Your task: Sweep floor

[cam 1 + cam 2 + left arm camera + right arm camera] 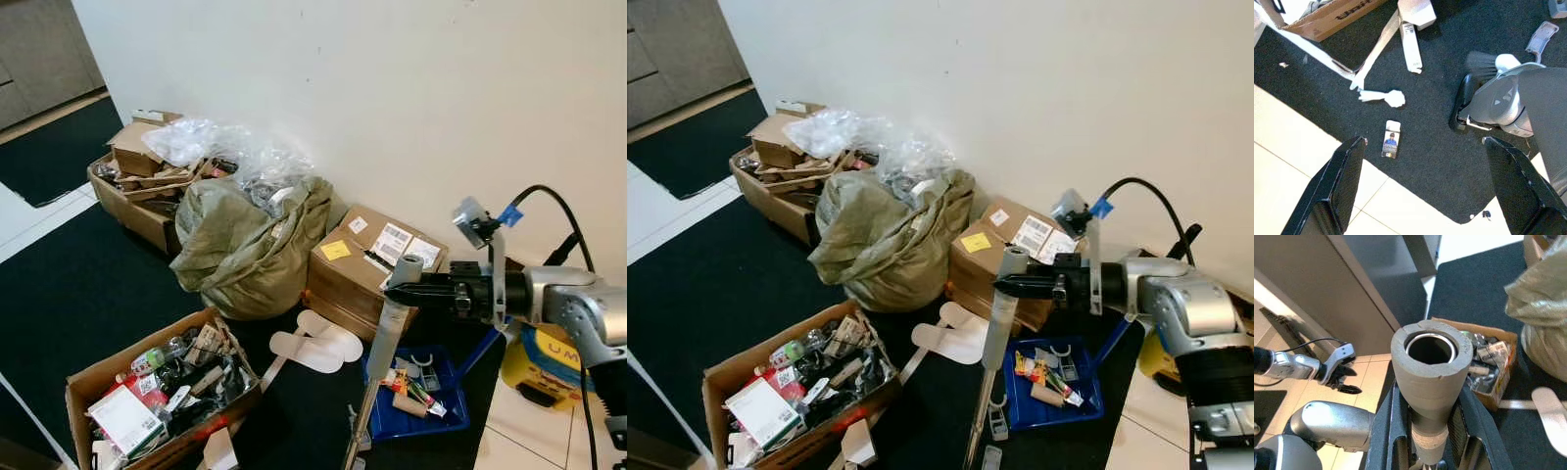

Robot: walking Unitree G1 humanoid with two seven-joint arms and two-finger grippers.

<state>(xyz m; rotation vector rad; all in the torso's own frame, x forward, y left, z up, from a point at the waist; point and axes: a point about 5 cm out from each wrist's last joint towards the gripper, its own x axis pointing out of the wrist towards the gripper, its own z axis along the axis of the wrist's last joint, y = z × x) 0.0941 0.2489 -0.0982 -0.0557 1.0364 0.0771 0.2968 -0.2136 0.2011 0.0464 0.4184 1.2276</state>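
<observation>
While right tool (pixel 1011 285) clenches one broom handle (pixel 999 318), left tool (pixel 1425 191) released, two slippers (pixel 315 344).

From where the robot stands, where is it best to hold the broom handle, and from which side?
Probably near the top, on the grey foam sleeve, coming from the robot's right. The handle stands almost upright, and the right gripper is already clamped across it there.

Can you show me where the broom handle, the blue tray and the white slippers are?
broom handle (pixel 393 323), left eye view, on the grey foam grip.
blue tray (pixel 446 371), left eye view, on its bare back corner.
white slippers (pixel 312 348), left eye view, on the nearer slipper's sole.
</observation>
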